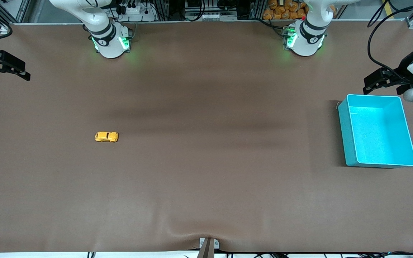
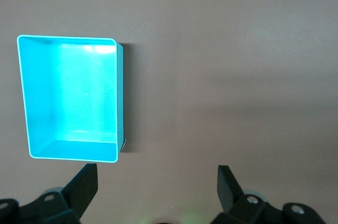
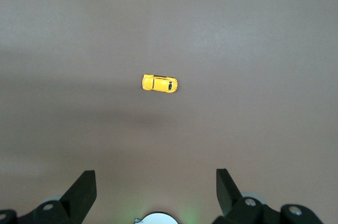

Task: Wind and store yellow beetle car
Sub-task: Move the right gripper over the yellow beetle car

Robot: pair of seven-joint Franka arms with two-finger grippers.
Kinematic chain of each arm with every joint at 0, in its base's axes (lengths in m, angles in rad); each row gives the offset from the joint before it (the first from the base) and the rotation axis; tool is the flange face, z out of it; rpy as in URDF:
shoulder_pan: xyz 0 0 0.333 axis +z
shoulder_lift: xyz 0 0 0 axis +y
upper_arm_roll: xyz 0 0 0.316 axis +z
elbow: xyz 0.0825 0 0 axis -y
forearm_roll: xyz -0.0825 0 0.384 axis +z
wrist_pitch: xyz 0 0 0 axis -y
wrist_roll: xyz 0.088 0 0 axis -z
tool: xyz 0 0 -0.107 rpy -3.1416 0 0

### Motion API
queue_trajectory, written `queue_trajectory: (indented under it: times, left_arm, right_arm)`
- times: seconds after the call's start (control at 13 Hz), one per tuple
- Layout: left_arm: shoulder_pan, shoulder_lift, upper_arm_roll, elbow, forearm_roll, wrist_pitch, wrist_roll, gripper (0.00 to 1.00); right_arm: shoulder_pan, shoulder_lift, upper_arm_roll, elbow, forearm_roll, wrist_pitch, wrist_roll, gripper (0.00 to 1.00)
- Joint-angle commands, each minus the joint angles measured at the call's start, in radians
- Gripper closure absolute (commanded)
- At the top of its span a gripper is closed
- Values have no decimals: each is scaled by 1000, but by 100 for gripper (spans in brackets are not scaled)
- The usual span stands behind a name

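Observation:
The yellow beetle car (image 1: pixel 107 136) stands on its wheels on the brown table, toward the right arm's end; it also shows in the right wrist view (image 3: pixel 159 83). The turquoise bin (image 1: pixel 346 136) stands empty toward the left arm's end and shows in the left wrist view (image 2: pixel 120 97). My right gripper (image 1: pixel 9 77) (image 3: pixel 156 184) is open and empty, high over the table's edge at the right arm's end, apart from the car. My left gripper (image 1: pixel 382 86) (image 2: pixel 157 182) is open and empty, up over the table just beside the bin.
The two arm bases (image 1: pixel 110 41) (image 1: pixel 305 39) stand at the table's edge farthest from the front camera. A black cable (image 1: pixel 373 46) hangs by the left arm. A small metal bracket (image 1: pixel 208 247) sits at the table's nearest edge.

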Motion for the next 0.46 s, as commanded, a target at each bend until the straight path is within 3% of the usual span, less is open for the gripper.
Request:
queue_trajectory:
  times: [0.0,0.38]
  left_arm:
    - [4,-6,-2,11,8,1,30,0]
    - [3,-6,-2,11,5,1,41,0]
  right_arm:
    - [8,5,-5,20,7,-18,21,0]
    - [8,5,-7,20,7,-15,21,0]
